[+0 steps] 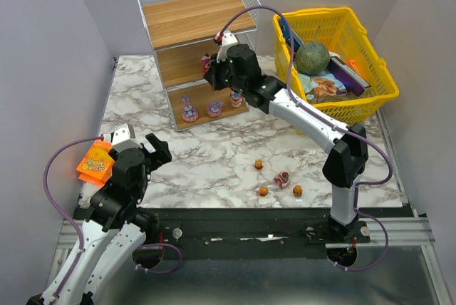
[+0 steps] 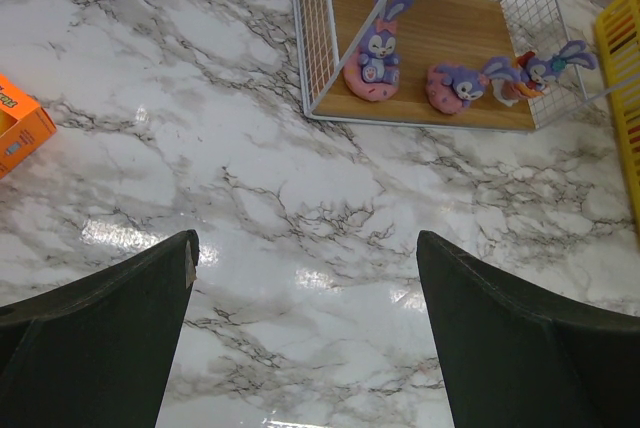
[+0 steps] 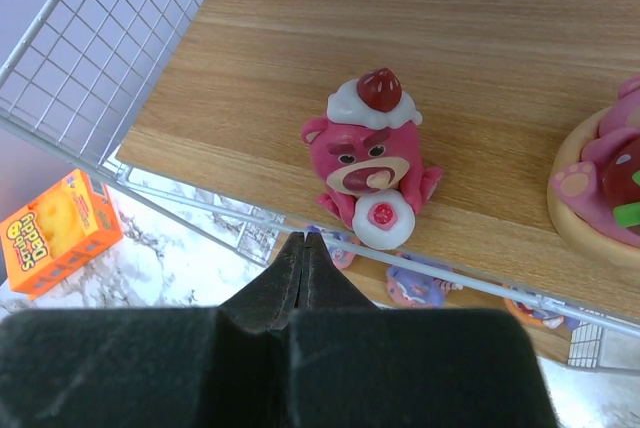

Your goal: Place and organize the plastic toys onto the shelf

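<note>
Nearest, the left pincer hung wide open and empty above the white marble-patterned surface, near an orange box. Four tiny plastic toys lay loose toward the surface's front right. Farther back, three purple rabbit figurines stood on the bottom board of the white wire shelf with brown wooden boards. The right pincer, closed on nothing, sat at the middle board's edge just before a red-pink bear figurine.

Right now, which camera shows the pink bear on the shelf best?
Right wrist: the pink bear sits centred and upright on the shelf. From the top camera it is only a small pink speck. The left wrist misses it, showing only purple bunnies.
</note>
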Robot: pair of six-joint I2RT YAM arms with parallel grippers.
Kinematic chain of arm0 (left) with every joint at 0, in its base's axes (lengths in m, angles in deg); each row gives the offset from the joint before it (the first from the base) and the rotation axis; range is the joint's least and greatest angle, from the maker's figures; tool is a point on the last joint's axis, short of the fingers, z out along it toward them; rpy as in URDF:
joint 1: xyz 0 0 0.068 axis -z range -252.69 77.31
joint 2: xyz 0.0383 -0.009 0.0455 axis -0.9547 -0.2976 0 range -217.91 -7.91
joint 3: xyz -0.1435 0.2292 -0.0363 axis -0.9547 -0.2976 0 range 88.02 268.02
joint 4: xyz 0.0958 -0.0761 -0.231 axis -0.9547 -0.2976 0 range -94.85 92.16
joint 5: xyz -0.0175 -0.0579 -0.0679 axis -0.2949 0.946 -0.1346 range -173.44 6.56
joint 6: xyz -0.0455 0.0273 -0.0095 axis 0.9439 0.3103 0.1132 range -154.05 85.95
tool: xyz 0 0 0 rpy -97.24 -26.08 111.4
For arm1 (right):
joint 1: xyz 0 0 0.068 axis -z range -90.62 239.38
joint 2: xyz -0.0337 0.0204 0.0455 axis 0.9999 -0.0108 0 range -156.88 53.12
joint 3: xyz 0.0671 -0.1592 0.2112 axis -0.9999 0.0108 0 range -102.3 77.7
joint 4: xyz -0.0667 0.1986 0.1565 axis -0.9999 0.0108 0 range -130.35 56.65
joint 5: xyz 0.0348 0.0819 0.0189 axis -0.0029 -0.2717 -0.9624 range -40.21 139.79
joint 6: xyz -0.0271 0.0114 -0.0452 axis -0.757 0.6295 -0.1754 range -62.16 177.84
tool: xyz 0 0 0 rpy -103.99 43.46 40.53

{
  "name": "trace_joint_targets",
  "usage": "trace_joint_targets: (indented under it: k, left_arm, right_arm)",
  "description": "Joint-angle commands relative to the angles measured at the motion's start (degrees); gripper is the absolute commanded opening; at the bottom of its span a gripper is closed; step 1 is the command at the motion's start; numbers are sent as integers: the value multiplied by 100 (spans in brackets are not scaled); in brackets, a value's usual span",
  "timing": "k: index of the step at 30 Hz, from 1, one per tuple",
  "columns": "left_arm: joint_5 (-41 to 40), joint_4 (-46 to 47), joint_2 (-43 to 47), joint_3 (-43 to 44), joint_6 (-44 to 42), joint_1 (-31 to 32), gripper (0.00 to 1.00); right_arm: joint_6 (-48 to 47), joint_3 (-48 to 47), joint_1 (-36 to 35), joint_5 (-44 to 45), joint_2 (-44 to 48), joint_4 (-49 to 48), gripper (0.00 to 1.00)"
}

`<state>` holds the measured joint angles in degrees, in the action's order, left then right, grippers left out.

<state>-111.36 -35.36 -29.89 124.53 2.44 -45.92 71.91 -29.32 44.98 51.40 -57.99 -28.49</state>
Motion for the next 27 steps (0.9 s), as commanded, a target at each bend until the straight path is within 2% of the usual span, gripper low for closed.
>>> trace_joint_targets:
  k: [1,7,10,27]
  left_arm:
    - [-231,-54,9,67,51,31,99]
    - [-249,-54,18,66,51,31,99]
    - [-249,-54,18,67,51,31,99]
    - [-214,-36,-35,58,51,31,99]
  right_arm:
    - [-71,-284,46,6,-262,-26,1]
    - [-79,-328,46,-29,-332,-52,1]
    - [-158,-13,37,50,-193,-279,1]
    - [-949,2440,-60,366,1091,-3013,1]
